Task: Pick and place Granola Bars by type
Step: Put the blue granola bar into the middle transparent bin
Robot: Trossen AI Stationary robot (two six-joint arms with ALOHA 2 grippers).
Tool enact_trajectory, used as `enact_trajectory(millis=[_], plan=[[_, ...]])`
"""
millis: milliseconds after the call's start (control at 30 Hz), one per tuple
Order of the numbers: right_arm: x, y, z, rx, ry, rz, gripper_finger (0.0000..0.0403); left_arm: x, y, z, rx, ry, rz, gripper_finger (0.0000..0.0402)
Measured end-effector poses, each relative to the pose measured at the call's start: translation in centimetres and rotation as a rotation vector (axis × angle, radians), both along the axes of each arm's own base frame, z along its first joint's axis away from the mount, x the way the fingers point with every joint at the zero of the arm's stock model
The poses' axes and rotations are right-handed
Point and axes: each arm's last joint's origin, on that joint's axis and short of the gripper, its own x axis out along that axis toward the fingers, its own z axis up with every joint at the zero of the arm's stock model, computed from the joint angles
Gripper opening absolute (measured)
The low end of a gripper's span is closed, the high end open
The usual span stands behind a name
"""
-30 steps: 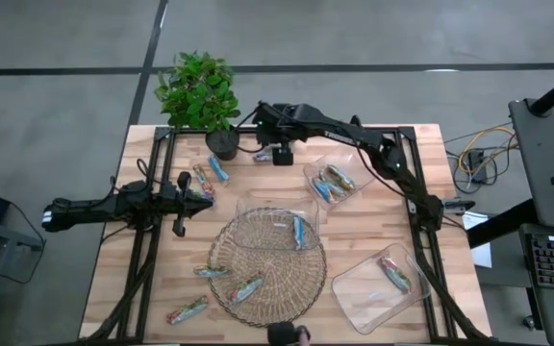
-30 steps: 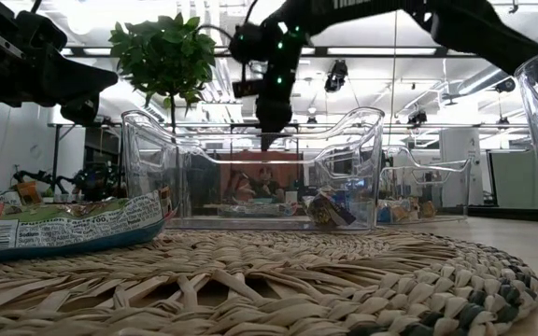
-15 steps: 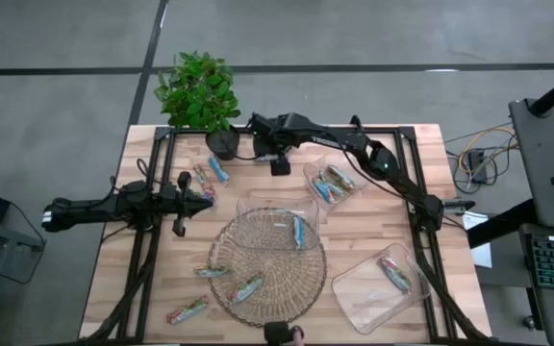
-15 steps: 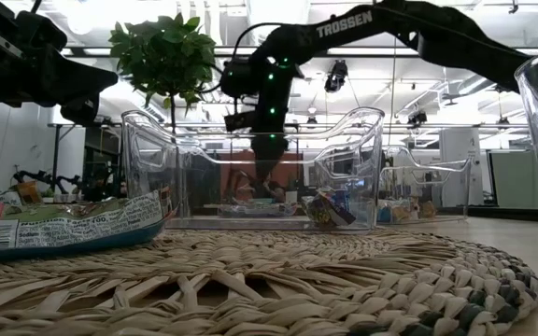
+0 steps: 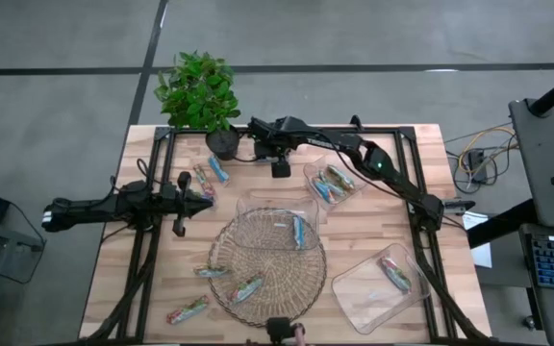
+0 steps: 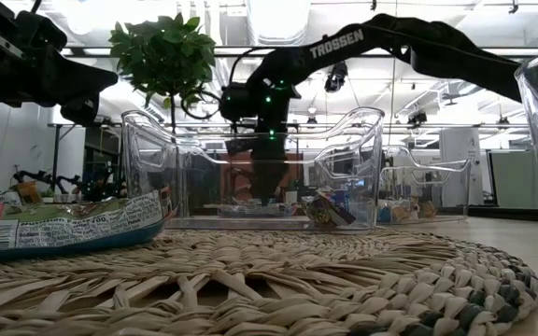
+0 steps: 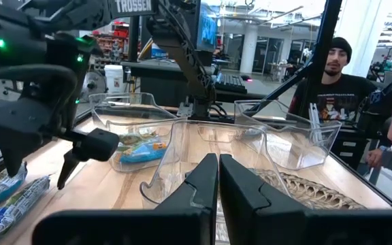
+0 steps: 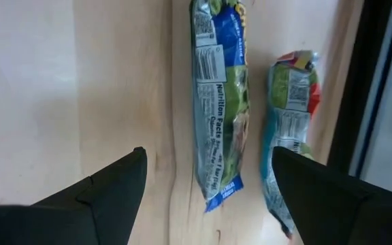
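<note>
Our right pincer point(image 8: 206, 180) is open over the blue-green bar point(image 8: 220, 102) near the plant point(image 5: 198, 91) — we should drop straight down, then squeeze its middle

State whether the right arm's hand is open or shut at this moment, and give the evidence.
Open. In the right wrist view the right hand has its two dark fingers spread wide apart, above a granola bar lying on the table.

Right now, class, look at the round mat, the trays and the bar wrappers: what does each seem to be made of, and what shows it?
Round mat: woven straw or wicker, matte; plaited strands show in the low view.
Trays: clear, glossy hard plastic; the wood shows through.
Granola bar wrappers: thin printed foil or plastic film, shiny and crinkled.
Table: pale wood with visible grain, probably sealed.
</note>
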Motion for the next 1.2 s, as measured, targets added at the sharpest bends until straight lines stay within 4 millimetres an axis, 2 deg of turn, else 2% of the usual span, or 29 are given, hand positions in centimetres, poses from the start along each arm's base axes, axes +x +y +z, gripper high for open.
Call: enact_trajectory(millis=[367, 867, 1033, 1200], plan=[[-0.4, -0.9, -0.5, 0.091, -0.028, -0.017, 0.0304, 0.0, 0.0, 0.0, 0.000, 0.000, 0.000, 0.0000], [-1.0, -1.0, -2.6, 0.120, 0.023, -0.023, 0.0298, 0.0, 0.0, 0.0, 0.000, 0.000, -0.001, 0.0000], [-0.9, -0.8, -2.7, 0.121, 0.026, -0.010, 0.0260, 0.0, 0.0, 0.0, 0.000, 0.000, -0.001, 0.0000], [-0.9, -0.7, -2.7, 0.101, 0.033, -0.003, 0.0180, 0.0, 0.0, 0.0, 0.000, 0.000, 0.000, 0.0000]])
